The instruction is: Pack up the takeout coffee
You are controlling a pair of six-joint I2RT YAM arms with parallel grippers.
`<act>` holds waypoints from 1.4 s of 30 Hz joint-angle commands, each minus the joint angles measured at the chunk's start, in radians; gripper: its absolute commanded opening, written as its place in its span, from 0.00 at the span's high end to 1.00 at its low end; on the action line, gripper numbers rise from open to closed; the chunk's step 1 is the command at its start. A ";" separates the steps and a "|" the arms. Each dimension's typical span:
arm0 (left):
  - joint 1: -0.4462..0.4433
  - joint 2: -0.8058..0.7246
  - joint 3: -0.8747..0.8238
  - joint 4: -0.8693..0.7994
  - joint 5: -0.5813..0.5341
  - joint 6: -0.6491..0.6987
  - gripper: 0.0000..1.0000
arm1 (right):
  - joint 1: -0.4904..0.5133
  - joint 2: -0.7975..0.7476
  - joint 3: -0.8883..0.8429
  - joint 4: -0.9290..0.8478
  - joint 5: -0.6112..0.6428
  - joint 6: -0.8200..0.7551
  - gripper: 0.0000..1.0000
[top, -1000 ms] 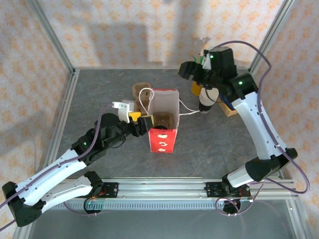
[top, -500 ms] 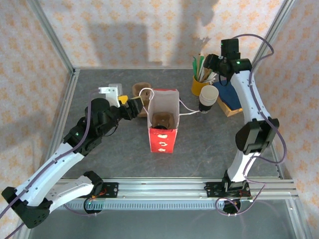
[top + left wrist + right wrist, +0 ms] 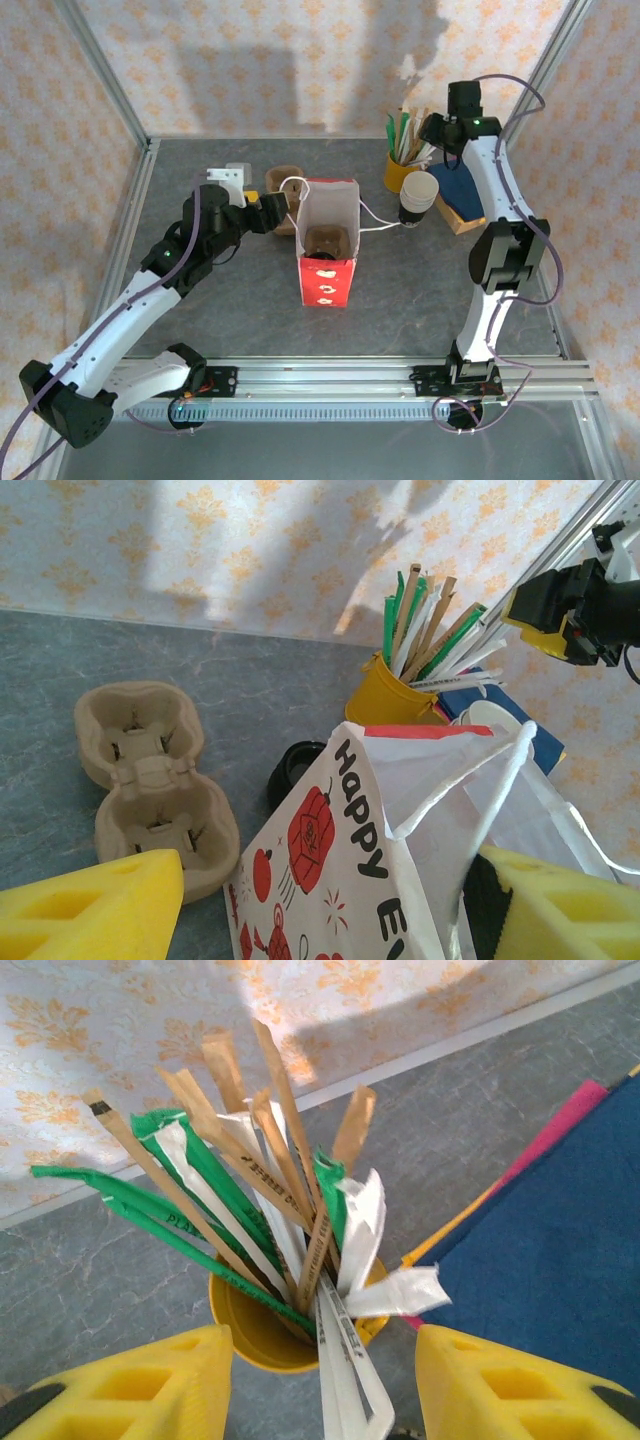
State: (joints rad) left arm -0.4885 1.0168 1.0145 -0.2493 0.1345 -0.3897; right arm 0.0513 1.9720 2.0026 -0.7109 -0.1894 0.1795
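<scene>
Left tool (image 3: 268, 213) sits at the left rim of the red paper bag (image 3: 327, 262), mid-surface (image 3: 220, 310). Its yellow fingers (image 3: 95, 905) stand wide apart w/ the bag's top corner between them. Nothing is clamped, and there's a clear gap on the left finger's side. Bag is upright, mouth open, w/ a white cord handle (image 3: 290, 190) looping over its far-left edge. Something brown w/ a dark middle lies at the bottom of the bag (can't tell what it is).

Right tool (image 3: 322, 1360) hangs over the yellow cup (image 3: 260, 1330) at the far right, pointing down at the bunch of sticks (image 3: 265, 1175) in green, brown & white wrappers. Its fingers (image 3: 130, 1385) are apart, one on either side of the cup's rim, not closed on anything.

Paper cup (image 3: 419, 196), dark outside & cream inside, stands on the surface just nearside of the yellow cup. It's right of the bag and outside it, mouth up & uncovered. A round black lid (image 3: 296, 771) lies flat on the surface at the bag's far side, near the brown pulp carrier (image 3: 150, 780) and apart from the paper cup. The carrier rests just beyond the bag's far-left corner, close to the left tool. A blue flat thing (image 3: 455, 190) lies just right of the paper cup, beside the yellow cup.
</scene>
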 commanded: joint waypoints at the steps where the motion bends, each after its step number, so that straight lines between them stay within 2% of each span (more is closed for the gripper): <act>1: 0.014 0.005 0.001 0.041 0.039 0.023 0.25 | -0.005 0.043 0.068 0.033 -0.001 -0.048 0.51; 15: 0.027 0.019 -0.014 0.067 0.068 0.014 0.25 | -0.025 0.235 0.338 0.004 0.013 -0.111 0.54; 28: 0.029 0.016 -0.031 0.076 0.076 0.007 0.25 | -0.027 0.264 0.337 0.010 -0.054 -0.121 0.66; 42: 0.030 -0.003 -0.050 0.079 0.083 -0.005 0.25 | -0.027 0.274 0.329 -0.002 -0.078 -0.122 0.71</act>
State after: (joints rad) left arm -0.4683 1.0332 0.9821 -0.2024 0.2028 -0.3912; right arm 0.0269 2.2375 2.3169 -0.6952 -0.2626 0.0727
